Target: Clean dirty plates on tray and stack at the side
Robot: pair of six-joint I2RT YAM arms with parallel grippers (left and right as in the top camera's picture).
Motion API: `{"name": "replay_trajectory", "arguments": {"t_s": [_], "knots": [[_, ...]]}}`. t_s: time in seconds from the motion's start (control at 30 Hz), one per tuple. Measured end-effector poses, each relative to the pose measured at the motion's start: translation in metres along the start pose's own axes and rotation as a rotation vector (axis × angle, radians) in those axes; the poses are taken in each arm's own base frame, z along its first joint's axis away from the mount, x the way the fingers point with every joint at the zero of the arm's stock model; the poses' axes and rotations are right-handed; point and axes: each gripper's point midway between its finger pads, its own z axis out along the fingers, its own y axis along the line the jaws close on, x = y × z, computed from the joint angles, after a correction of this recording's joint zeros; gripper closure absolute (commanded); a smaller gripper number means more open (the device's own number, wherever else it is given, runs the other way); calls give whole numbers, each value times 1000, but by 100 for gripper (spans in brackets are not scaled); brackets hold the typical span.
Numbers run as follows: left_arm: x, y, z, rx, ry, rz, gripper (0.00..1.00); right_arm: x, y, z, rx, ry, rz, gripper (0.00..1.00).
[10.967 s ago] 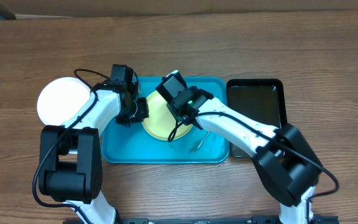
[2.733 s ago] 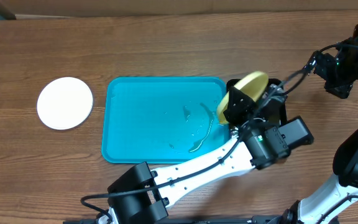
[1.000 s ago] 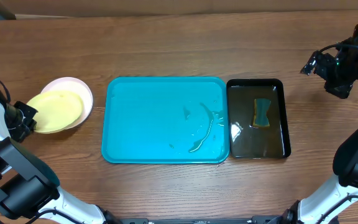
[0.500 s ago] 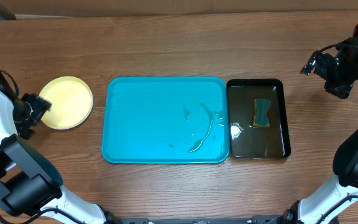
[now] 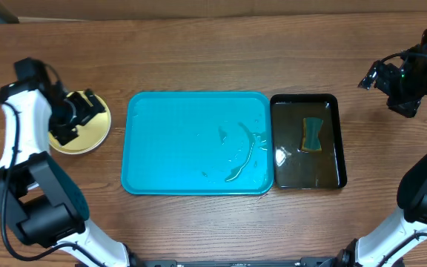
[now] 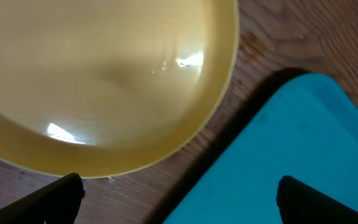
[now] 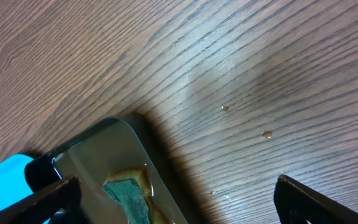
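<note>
A pale yellow-green plate (image 5: 97, 130) lies flat on a white plate, left of the turquoise tray (image 5: 169, 148). My left gripper (image 5: 79, 119) hovers over that plate, open and holding nothing. In the left wrist view the plate (image 6: 98, 81) fills the upper left, the tray's corner (image 6: 303, 143) sits at the right, and my left gripper (image 6: 179, 205) spans bare wood and part of the tray. The tray holds only smears of liquid (image 5: 239, 152). My right gripper (image 5: 373, 76) hangs open above the table at the far right, off the tray.
A black glossy tray (image 5: 336, 141) of water stands against the turquoise tray's right side, with a green sponge (image 5: 313, 134) in it. The right wrist view shows that black tray's corner (image 7: 107, 134), the sponge (image 7: 129, 196) and droplets on the wood (image 7: 266, 134).
My left gripper has opened and let go of the yellow-green plate, which now lies flat. The arm has swung from the plate's left side to above it. The right arm has moved from over the turquoise tray to the far right.
</note>
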Motion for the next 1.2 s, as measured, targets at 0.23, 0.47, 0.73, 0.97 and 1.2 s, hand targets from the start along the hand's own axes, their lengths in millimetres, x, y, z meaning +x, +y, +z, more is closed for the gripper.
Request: {"name": "replay_trajectory", "arguments": {"t_s": [0.23, 0.47, 0.73, 0.97, 1.2], "knots": [[9, -20, 4, 10, 14, 55, 0, 0, 0, 0, 0, 0, 0, 0], [9, -21, 4, 10, 15, 57, 0, 0, 0, 0, 0, 0, 0, 0], [9, -21, 4, 10, 15, 57, 0, 0, 0, 0, 0, 0, 0, 0], [9, -21, 4, 10, 15, 57, 0, 3, 10, -4, -6, -9, -24, 0], [9, -21, 4, 10, 15, 57, 0, 31, 88, -98, -117, -222, -223, 0]]}}
